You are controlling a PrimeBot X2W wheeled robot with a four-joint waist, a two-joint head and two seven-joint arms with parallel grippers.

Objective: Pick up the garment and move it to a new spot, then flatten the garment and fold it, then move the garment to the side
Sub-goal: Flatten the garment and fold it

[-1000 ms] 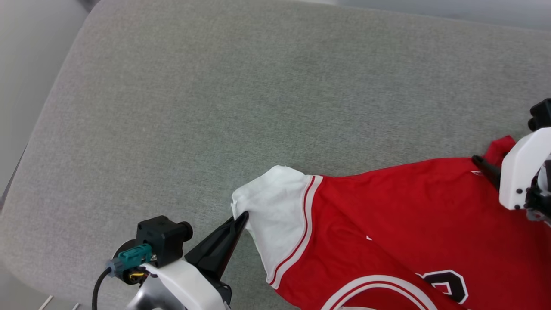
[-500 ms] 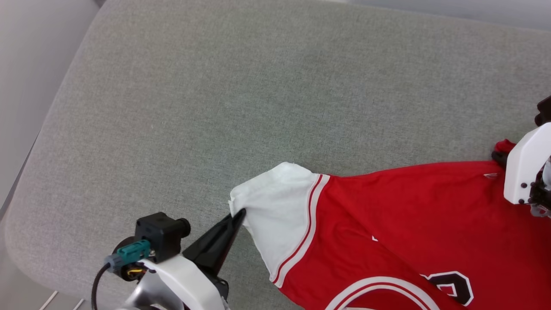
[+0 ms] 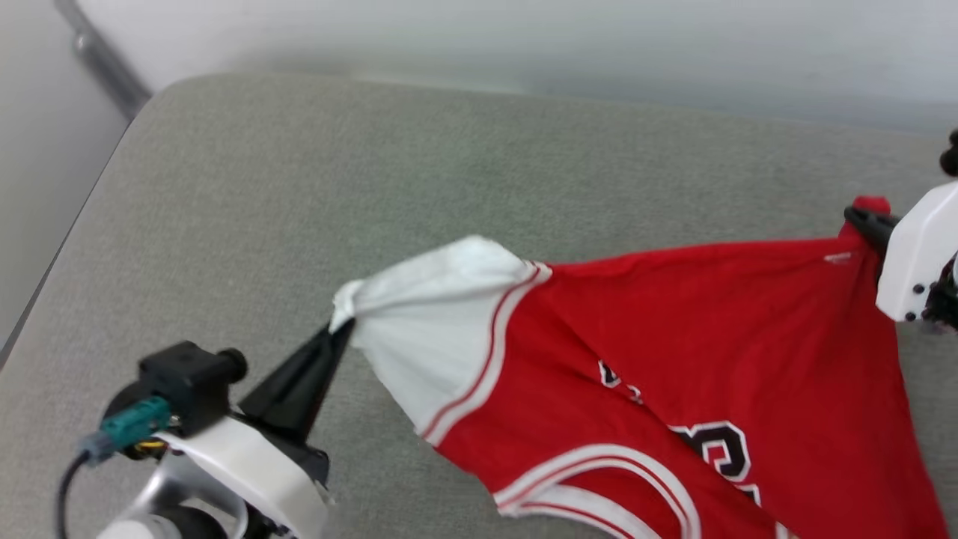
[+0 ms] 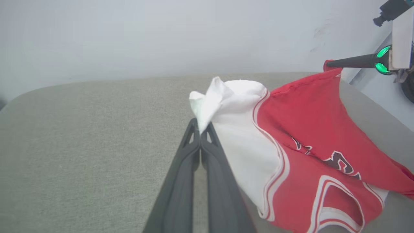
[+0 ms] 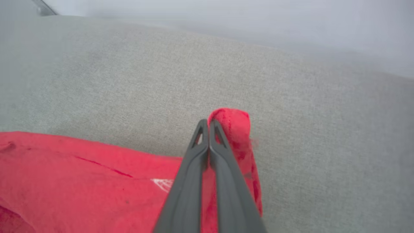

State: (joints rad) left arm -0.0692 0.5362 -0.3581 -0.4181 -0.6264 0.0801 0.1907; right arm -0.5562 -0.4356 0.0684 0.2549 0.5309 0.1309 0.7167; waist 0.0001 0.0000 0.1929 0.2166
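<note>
The left gripper (image 4: 200,125) is pinched shut on the bunched tip of a white sleeve of the garment (image 3: 673,337), and the right gripper (image 5: 208,123) is clamped shut on a red corner of it. Between the two the shirt's upper edge runs taut, its long axis from gripper to gripper, and the body sags below them with lettering showing. Beyond both fingertips open grey cushion (image 3: 299,187) stretches to its far edge by the pale wall (image 3: 524,37). Its rounded side edge lies outward of the left gripper.
</note>
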